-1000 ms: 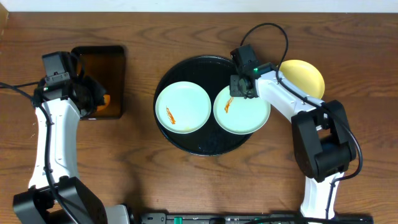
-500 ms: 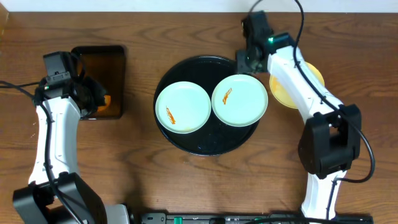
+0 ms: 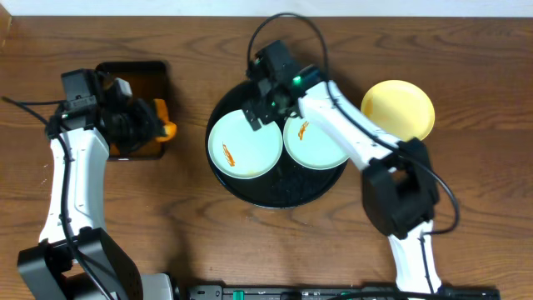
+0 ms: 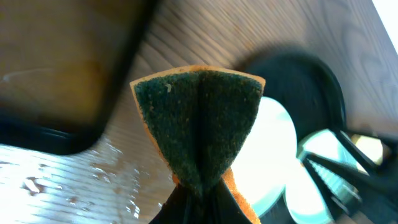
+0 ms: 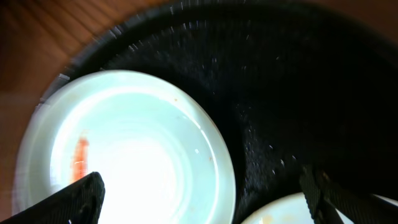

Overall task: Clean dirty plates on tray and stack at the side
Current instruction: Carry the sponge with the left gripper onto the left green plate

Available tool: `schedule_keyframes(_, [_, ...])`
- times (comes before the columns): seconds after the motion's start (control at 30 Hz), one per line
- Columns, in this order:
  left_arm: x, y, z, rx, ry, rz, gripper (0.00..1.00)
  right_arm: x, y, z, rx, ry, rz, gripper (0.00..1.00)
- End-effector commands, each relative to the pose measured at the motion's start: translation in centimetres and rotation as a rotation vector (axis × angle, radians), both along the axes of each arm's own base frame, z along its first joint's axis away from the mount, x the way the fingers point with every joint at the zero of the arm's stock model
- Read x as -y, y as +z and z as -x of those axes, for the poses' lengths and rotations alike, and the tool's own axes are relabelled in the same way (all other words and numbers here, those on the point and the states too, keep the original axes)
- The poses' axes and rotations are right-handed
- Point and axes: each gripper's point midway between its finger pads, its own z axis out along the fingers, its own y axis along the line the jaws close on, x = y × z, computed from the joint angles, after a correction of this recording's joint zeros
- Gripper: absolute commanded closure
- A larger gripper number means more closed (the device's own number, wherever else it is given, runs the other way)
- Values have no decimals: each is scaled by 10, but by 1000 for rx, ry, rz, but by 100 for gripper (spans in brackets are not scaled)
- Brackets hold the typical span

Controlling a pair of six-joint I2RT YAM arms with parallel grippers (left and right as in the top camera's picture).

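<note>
Coarse green sponge (image 4: 198, 124), folded — smooth round plates (image 3: 244, 143) on glossy tray (image 3: 283, 188).

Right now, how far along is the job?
Done: yellow plate sits beside the tray, no smear visible. In hand: left gripper pinches the sponge; right gripper hangs open over the left mint plate. Left: it and the right mint plate show orange smears on the tray.

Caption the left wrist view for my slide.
Left claw pinches a folded green-and-orange sponge over the wet wooden table.
</note>
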Motion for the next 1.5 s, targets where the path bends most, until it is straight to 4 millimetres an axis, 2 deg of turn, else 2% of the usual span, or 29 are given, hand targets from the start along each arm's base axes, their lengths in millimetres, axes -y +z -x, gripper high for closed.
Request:
schedule_keyframes(0.0, [31,5,4,34,-160,48,92,16,-44,-6,-15,4,115,1])
schedule_keyframes(0.07, [38,4,5,39,-197,36,93,16,-60,-2,-44,16,124,5])
schedule_keyframes(0.17, [43,3,4,42,-217,14,92,17,-70,2,-70,26,130,12])
schedule_keyframes(0.27, [41,1,3,35,-215,-9,92,18,-71,3,-77,26,134,30])
schedule_keyframes(0.57, [43,0,7,18,-217,-3,93,18,-72,10,-109,35,131,64])
schedule_keyframes(0.67, [48,-1,9,10,-230,-1,93,19,-73,12,-115,31,135,80])
schedule_keyframes(0.9, [68,-6,17,-28,-286,-22,93,24,-73,8,-137,-58,116,98])
schedule_keyframes(1.17, [88,-25,21,-105,-227,-101,93,40,-74,2,-189,-226,91,99])
schedule_keyframes(1.33, [106,-38,13,-95,-191,-122,93,46,-74,1,-216,-309,79,99])
schedule_keyframes(1.47, [109,-51,1,-76,-132,-170,92,49,-74,0,-222,-329,74,98])
